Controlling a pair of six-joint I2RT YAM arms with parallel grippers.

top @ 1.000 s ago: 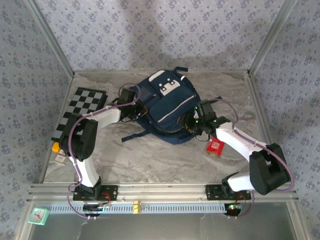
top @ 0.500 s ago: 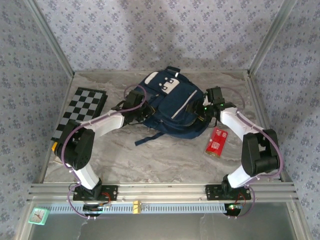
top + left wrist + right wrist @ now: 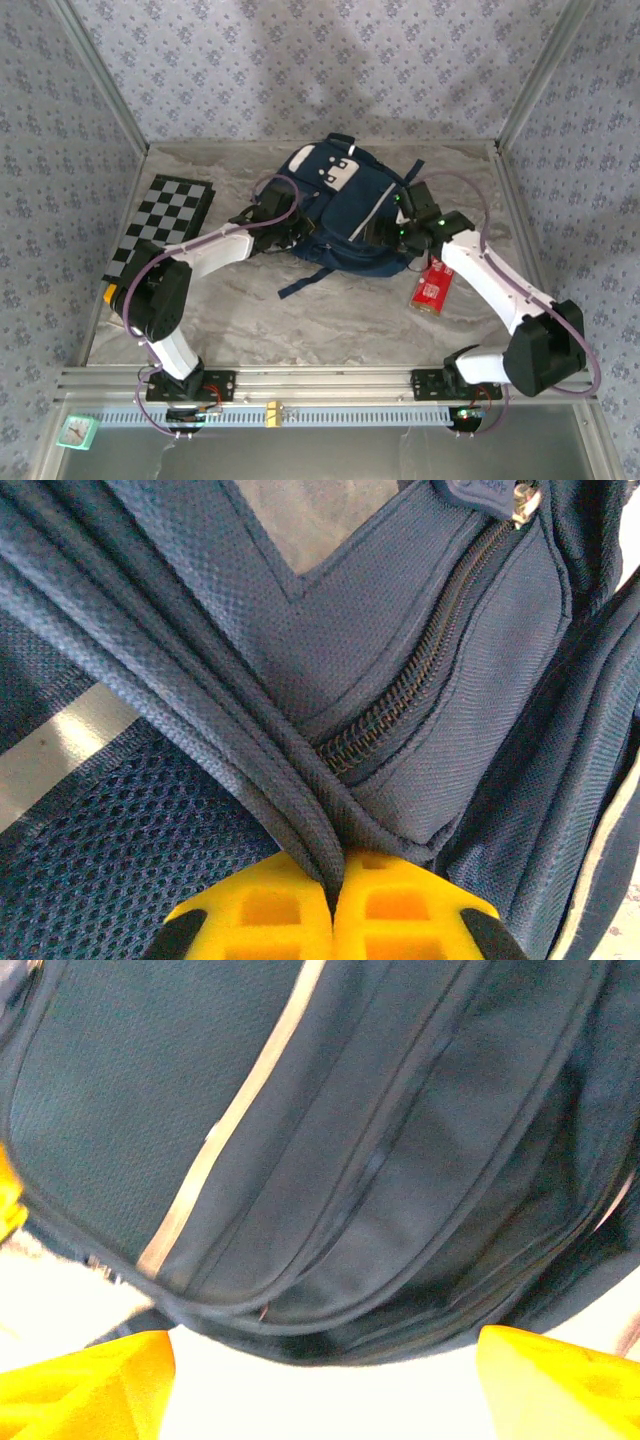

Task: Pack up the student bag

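Note:
The student bag [image 3: 345, 205], navy with white patches and a thin white stripe, lies at the back middle of the table. My left gripper [image 3: 290, 228] is at the bag's left side. In the left wrist view its yellow fingers [image 3: 400, 905] press together on a fold of the bag's dark strap [image 3: 250, 750], beside a zipper [image 3: 420, 670]. My right gripper [image 3: 385, 232] is at the bag's right lower edge. In the right wrist view the right gripper [image 3: 325, 1385] stands open, its fingers [image 3: 90, 1380] far apart, with the bag's rim [image 3: 350, 1160] just beyond them and nothing between.
A checkerboard [image 3: 160, 222] lies at the left of the table. A red packet [image 3: 432, 285] rests under my right forearm. A small orange item [image 3: 110, 293] sits at the left edge. A loose bag strap [image 3: 300, 280] trails toward the front. Metal frame posts bound the table.
The bag has stayed in about the same place. My right gripper's fingers have spread wider and risen at the bag's right edge. The left gripper stays shut on the strap.

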